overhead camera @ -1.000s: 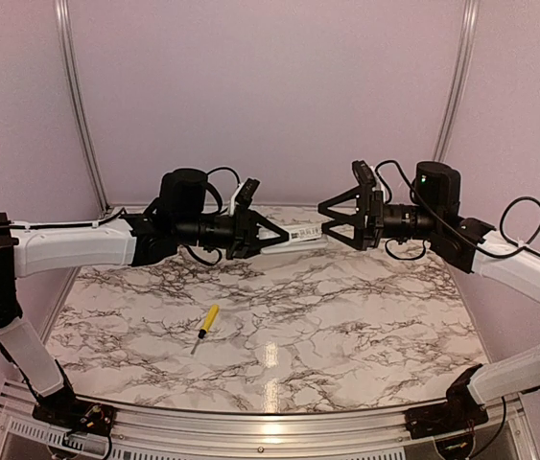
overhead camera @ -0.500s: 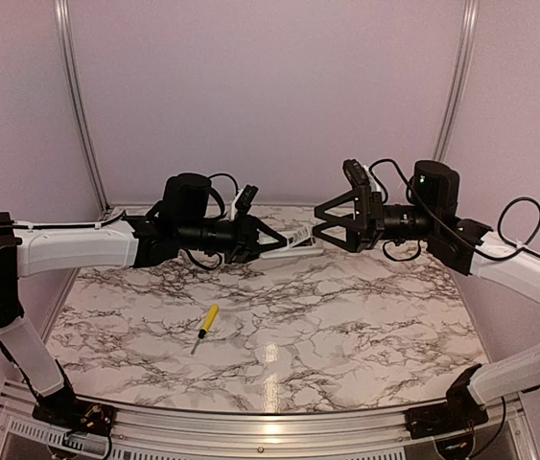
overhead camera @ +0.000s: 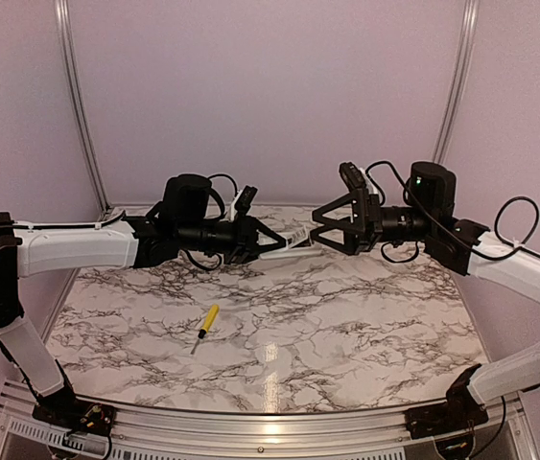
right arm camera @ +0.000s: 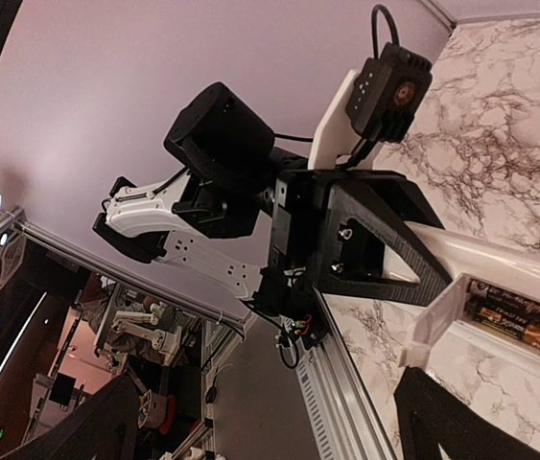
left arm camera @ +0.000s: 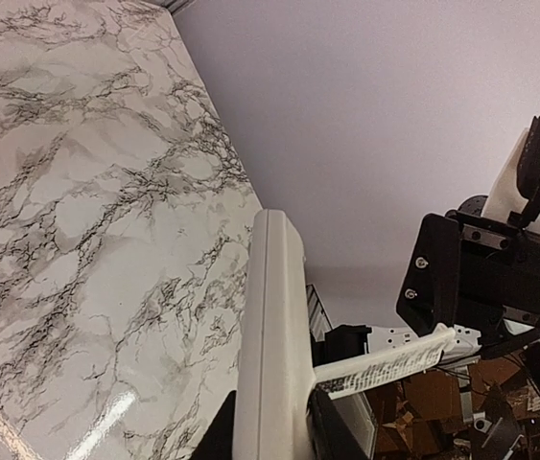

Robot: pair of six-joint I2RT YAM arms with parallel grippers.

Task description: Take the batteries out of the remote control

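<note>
My left gripper (overhead camera: 271, 241) is shut on the white remote control (overhead camera: 293, 237) and holds it in the air over the far side of the table. In the left wrist view the remote control (left arm camera: 271, 326) runs up between my fingers, and its battery cover (left arm camera: 389, 362) hangs open to the right. The right wrist view looks into the open compartment of the remote control (right arm camera: 485, 268), where the dark batteries (right arm camera: 509, 312) lie. My right gripper (overhead camera: 316, 228) is open, with its lower finger at the open battery cover, above the remote's free end.
A yellow-handled screwdriver (overhead camera: 208, 323) lies on the marble table (overhead camera: 346, 326) at the front left. Aluminium rails (overhead camera: 250, 422) line the table's edges, and pale walls close in the back and sides.
My right gripper has moved left, pushing at the battery cover. My left arm has sunk a little with the remote still in its grip.
</note>
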